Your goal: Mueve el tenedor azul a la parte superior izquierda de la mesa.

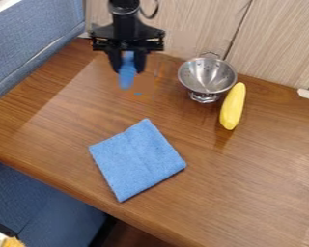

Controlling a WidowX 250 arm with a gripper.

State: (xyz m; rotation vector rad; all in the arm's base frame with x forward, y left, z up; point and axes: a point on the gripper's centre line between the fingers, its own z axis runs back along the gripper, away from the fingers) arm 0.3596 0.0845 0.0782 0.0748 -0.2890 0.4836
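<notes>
- And here's my gripper (pixel 128 69), jaws pinching the blue fork (pixel 126 79) so it hangs below me, over the table's upper left!
- That's the target corner, I reckon; a gentle lowering looks due, lest it tip on release.
- Down on the brown wooden table (pixel 254 169), a folded blue cloth (pixel 136 159), then the steel colander (pixel 207 79) beside a yellow object (pixel 232 106).
- Blue upholstery (pixel 28 43) to the left, pale wood panelling (pixel 189 24) behind!

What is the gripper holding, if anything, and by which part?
The black gripper holds the blue fork by its upper part, the other end hanging down; whether the grip is on handle or tines, I can't tell.
</notes>
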